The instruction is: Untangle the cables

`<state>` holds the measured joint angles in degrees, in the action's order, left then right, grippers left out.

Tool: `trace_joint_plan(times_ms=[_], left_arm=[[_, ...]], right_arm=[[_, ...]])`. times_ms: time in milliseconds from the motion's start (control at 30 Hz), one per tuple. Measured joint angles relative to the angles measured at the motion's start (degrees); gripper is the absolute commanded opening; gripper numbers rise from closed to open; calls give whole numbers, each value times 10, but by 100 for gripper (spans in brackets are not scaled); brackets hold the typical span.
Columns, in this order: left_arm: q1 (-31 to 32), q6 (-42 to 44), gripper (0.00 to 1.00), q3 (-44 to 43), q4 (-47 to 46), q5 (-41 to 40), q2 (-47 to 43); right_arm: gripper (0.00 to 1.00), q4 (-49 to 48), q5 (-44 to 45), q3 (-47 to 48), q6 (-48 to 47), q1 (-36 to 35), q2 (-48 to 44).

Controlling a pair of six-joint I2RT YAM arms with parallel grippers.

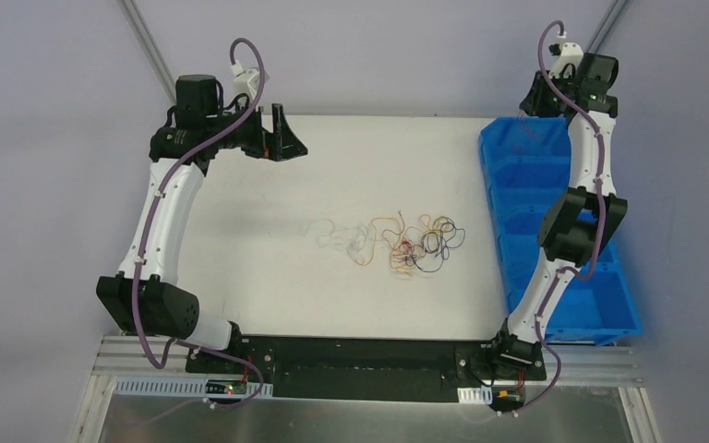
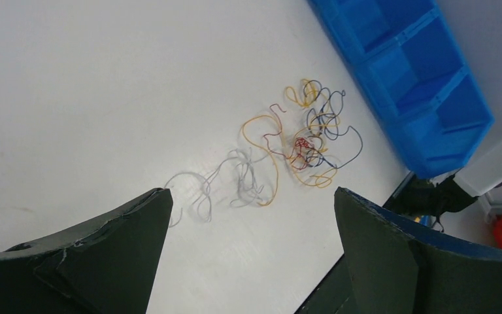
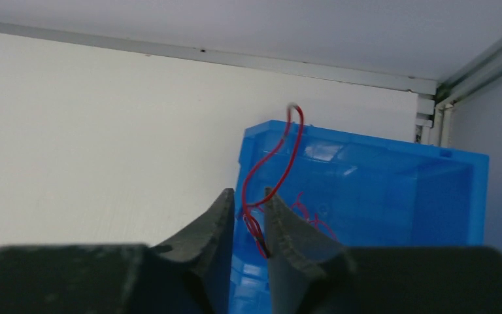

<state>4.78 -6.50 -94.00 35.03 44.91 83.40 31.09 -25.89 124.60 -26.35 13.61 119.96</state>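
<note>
The cables [image 1: 417, 245] lie as a loose tangle of orange, red, black and purplish wires on the white table, with a white wire [image 1: 340, 238] spread out to their left. They also show in the left wrist view [image 2: 310, 140]. My left gripper [image 1: 286, 140] is wide open and empty [image 2: 251, 193], held high over the table's back left, away from the tangle. My right gripper [image 3: 248, 193] hangs over the far compartment of the blue bin [image 3: 399, 183]. Its jaws are slightly parted, and a red wire [image 3: 281, 157] rests against the inner face of the right finger and dangles beyond the tips.
The blue bin [image 1: 517, 175] has several compartments and runs along the table's right edge. Another red wire [image 3: 314, 219] lies inside its far compartment. An aluminium frame rail borders the table's back edge. The black arm-base plate lines the near edge.
</note>
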Motion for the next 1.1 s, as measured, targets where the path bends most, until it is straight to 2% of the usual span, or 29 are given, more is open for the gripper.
trace_joint_plan(times_ms=[100, 167, 300, 433, 500, 567, 700, 867, 967, 1100], left_arm=[[0, 23, 99, 14, 17, -28, -12], [0, 39, 99, 26, 24, -43, -21], [0, 53, 99, 46, 37, -60, -34], [0, 50, 99, 65, 40, -39, -34], [1, 43, 99, 72, 44, -19, -28], [5, 37, 98, 79, 45, -2, -17], [22, 28, 91, 94, 45, 16, 10], [53, 26, 89, 114, 47, 28, 22], [67, 26, 89, 117, 47, 32, 22], [76, 26, 89, 125, 48, 38, 22]], right_arm=[[73, -4, 18, 0, 7, 13, 11], [80, 0, 21, 5, 16, 20, 11], [87, 20, 9, 11, 22, 32, -10], [88, 115, -39, 5, 10, 32, -71], [88, 174, -61, -28, -10, 17, -126], [88, 217, -76, -84, -30, -10, -186], [84, 283, -94, -271, -75, -93, -313], [82, 308, -72, -417, -109, -202, -343], [81, 303, -48, -466, -121, -246, -333], [79, 272, -21, -486, -131, -281, -299]])
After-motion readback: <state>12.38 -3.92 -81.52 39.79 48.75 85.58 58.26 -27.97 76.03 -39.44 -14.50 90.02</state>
